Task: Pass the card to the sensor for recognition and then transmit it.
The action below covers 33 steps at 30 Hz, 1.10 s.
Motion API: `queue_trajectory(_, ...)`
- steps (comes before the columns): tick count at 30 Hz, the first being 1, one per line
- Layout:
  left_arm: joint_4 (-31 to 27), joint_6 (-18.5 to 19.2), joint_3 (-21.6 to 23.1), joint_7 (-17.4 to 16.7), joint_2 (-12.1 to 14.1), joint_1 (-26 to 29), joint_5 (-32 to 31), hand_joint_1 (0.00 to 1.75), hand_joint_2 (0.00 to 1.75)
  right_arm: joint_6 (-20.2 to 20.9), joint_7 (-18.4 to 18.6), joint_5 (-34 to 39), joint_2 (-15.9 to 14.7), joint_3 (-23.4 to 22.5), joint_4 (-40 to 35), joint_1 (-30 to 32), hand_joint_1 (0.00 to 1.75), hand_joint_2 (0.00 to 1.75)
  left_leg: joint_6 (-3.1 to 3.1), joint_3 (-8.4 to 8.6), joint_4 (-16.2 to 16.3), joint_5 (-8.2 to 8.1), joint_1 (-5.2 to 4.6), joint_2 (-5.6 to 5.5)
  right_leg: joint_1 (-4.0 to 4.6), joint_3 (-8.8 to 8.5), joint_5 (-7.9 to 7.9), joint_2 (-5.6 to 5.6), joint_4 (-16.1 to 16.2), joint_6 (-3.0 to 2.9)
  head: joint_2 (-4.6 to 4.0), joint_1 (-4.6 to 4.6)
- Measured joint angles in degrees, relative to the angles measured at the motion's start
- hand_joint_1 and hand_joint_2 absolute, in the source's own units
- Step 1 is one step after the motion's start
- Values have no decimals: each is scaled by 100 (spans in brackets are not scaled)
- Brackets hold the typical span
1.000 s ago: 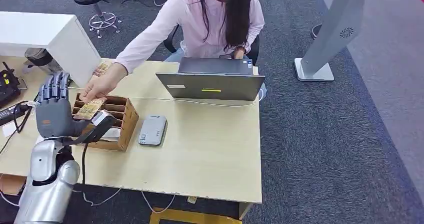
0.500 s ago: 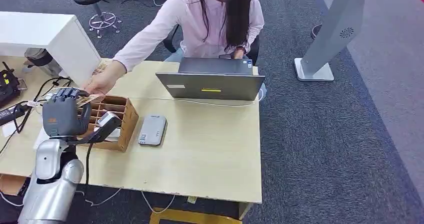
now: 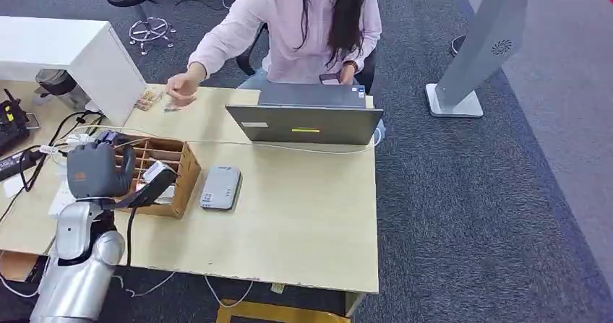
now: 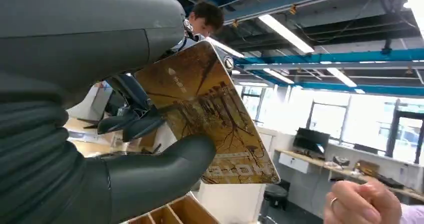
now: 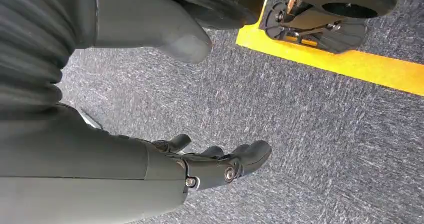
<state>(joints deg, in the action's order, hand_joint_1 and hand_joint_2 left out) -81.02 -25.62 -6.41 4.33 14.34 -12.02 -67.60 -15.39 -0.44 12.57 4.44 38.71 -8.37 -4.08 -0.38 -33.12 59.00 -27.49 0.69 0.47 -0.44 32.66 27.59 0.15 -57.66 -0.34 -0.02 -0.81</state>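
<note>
Left robot hand (image 4: 75,134) grips the card (image 4: 210,121) over the box (image 3: 170,175) near the worktop's left edge. Risk: card slips before reaching the sensor (image 3: 220,187). Right robot hand (image 5: 150,149) hangs open, holding nothing.

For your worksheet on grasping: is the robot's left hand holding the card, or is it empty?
Holding it. In the left wrist view the left hand pinches the card between thumb and fingers.

The card (image 4: 210,119) looks glossy, printed in brown and gold, pinched by the matt grey plastic left hand (image 4: 100,134). The box (image 3: 163,171) is bare wood on a smooth pale laminate table (image 3: 289,222); the arm (image 3: 76,265) is brushed silver metal.
</note>
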Motion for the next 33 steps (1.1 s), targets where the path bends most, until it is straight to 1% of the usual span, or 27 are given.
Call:
queue_trajectory(4, 88, 15, 191, -15, -112, 38, -182, 175, 175, -7, 40, 0, 0, 4, 0, -2, 0, 175, 0, 0, 1, 0, -1, 0, 0, 0, 0, 0, 0, 0, 0, 2)
queue_trajectory(8, 297, 2, 382, -63, -203, 38, -289, 175, 175, -216, 288, -2, 83, 9, -2, -18, 0, 175, 0, 1, 1, 0, 0, 1, 0, 0, 0, 1, 0, 0, 0, -2)
queue_trajectory(12, 573, -35, 549, -77, -319, -9, -365, 175, 175, -245, 361, -7, 111, 24, -2, -29, 0, 175, 0, 0, 1, 0, 2, 0, 2, 0, 0, 1, 0, 0, 0, 0)
queue_trajectory(16, 763, -44, 643, -85, -394, -49, -385, 175, 175, -245, 363, -9, 114, 35, -2, -32, 0, 175, 0, 1, 1, 0, 2, 3, 3, 0, -1, 5, 0, 0, 0, 2)
queue_trajectory(18, 890, -31, 700, -151, -420, -95, -479, 175, 175, -245, 361, -9, 114, 48, -2, -32, 0, 175, 0, 1, 2, 0, 2, 2, 3, 0, -1, 4, 0, 0, 0, 0)
queue_trajectory(24, 1513, -42, 851, -370, -485, -324, -689, 175, 175, -181, 254, -11, 111, 57, 0, -33, 0, 175, 0, 1, 2, 0, 2, 3, 3, 0, -2, 5, 0, -1, 0, 0)
queue_trajectory(29, 2030, -2, 944, -507, -531, -533, -846, 175, 175, 44, 149, -11, 48, 63, 20, -33, 0, 175, 0, 1, 4, 0, 2, 4, 3, 1, -3, 5, 0, -2, 0, 2)
queue_trajectory(33, 2393, 94, 1054, -610, -560, -679, -968, 175, 175, 46, 147, 0, 46, 63, 24, -34, 0, 175, 0, 0, 4, 0, 2, 3, 3, 0, -3, 6, 0, -2, 0, 0)
